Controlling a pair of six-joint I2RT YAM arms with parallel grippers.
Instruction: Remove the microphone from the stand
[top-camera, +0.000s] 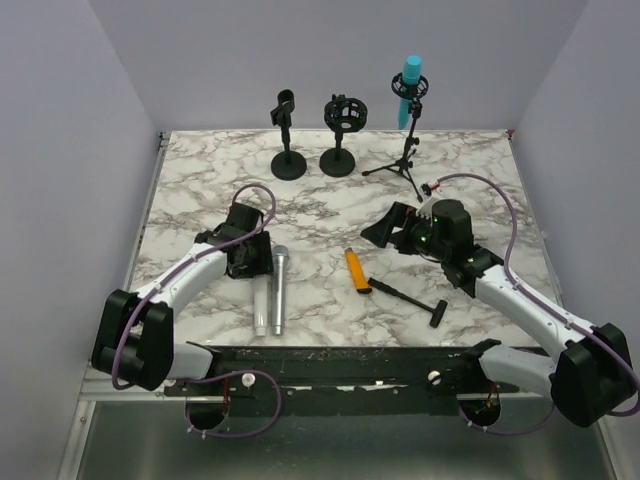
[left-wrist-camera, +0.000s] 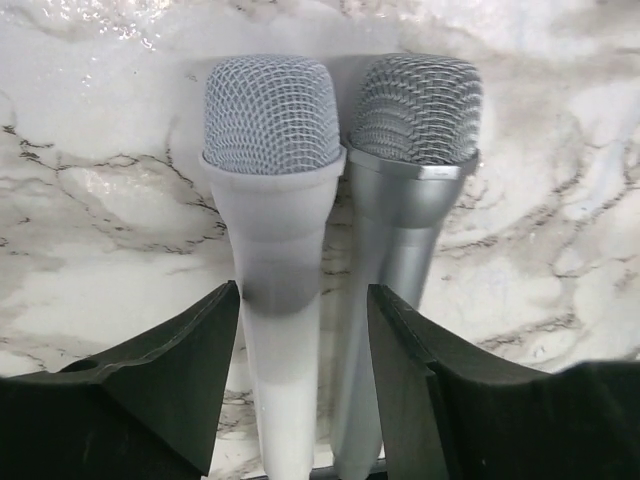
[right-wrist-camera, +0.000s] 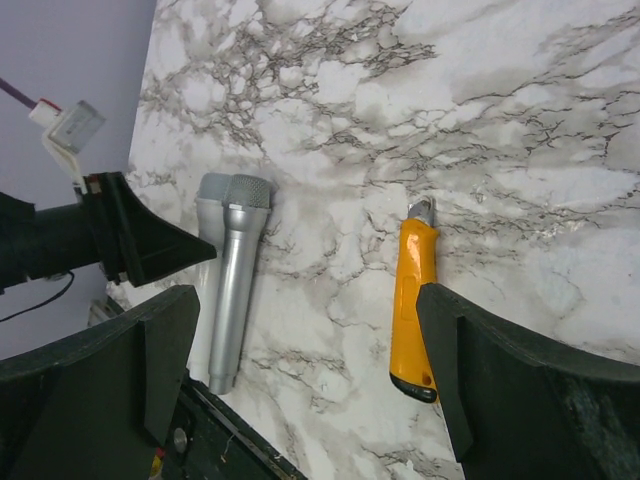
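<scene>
My left claw (left-wrist-camera: 303, 300) sits low over the counter (top-camera: 200, 190), its fingers parted either side of the white microphone (left-wrist-camera: 272, 200). There is a clear gap on one side, so I read it as released, not clamping. That microphone lies flat, touching the silver microphone (left-wrist-camera: 410, 170) beside it, both heads pointing the same way. The one left to free is the blue microphone (top-camera: 409, 85), upright in the clip of the tripod stand (top-camera: 405, 160) at the far right of the counter. The two round-base stands (top-camera: 288, 150) next to it look empty. My right claw (top-camera: 385, 228) is spread wide with nothing in it, near the tripod's legs, so I judge it the arm for this job. I'd lift the left claw straight up so a finger doesn't roll the white body into its neighbour. Then I'd bring the right claw to the blue barrel just above the clip, close squarely, and draw along the microphone's own axis. The tripod looks light and could tip under a sideways pull. I'd also stay clear of the orange knife (top-camera: 357, 270).
</scene>
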